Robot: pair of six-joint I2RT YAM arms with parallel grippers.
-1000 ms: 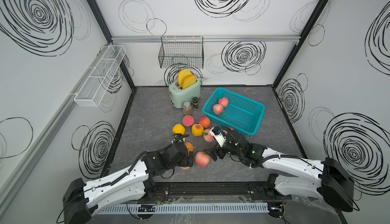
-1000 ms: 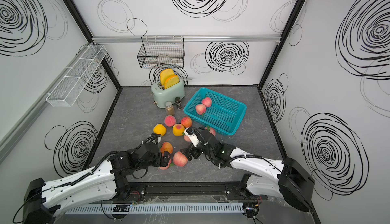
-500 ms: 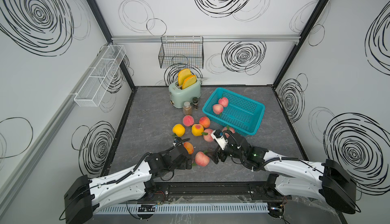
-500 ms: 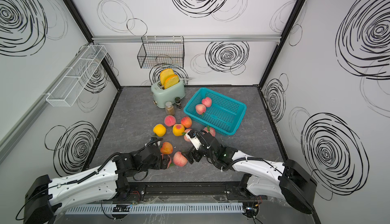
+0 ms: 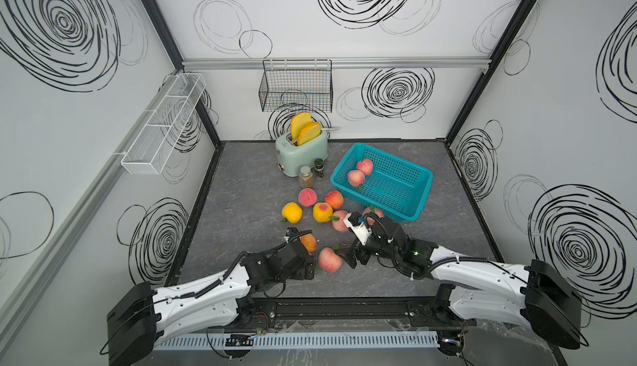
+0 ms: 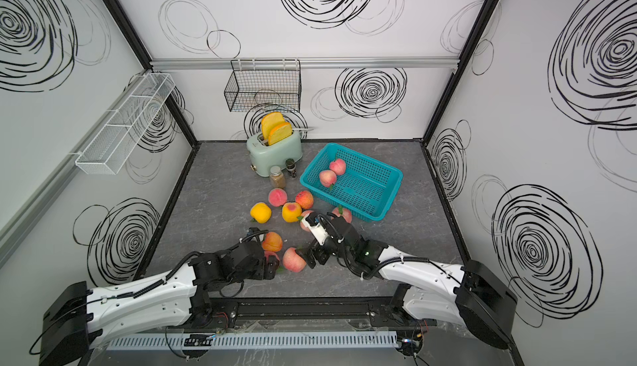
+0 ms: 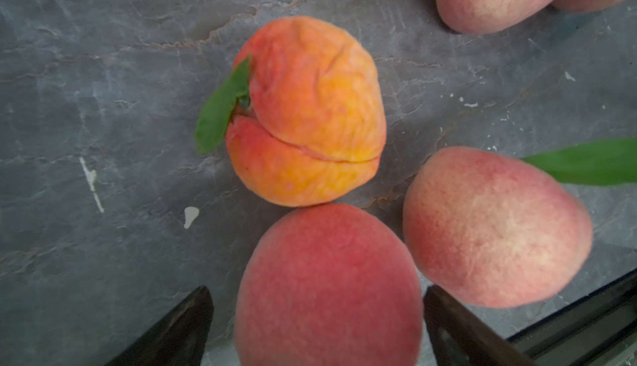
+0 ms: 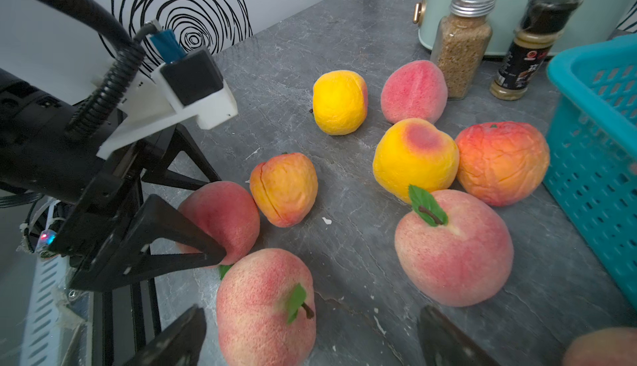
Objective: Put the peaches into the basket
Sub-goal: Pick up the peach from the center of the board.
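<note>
Peaches (image 8: 415,159), fuzzy, round, on veined grey tabletop (image 8: 344,36)
Left gripper (image 7: 317,290) gapes around red peach (image 7: 327,243); right gripper (image 8: 312,309) around speckled peach (image 8: 265,298).

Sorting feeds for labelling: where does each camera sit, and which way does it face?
A top view: high in front, looking down at the basket; left arm and right arm whole.
A top view: beside it, same aim, same basket and arms.
Left wrist: on the left arm, looking down past the open left gripper at the orange peach.
Right wrist: low, facing the toaster; open right gripper, plus the left gripper.
Shared: both wrists see the orange peach.
</note>
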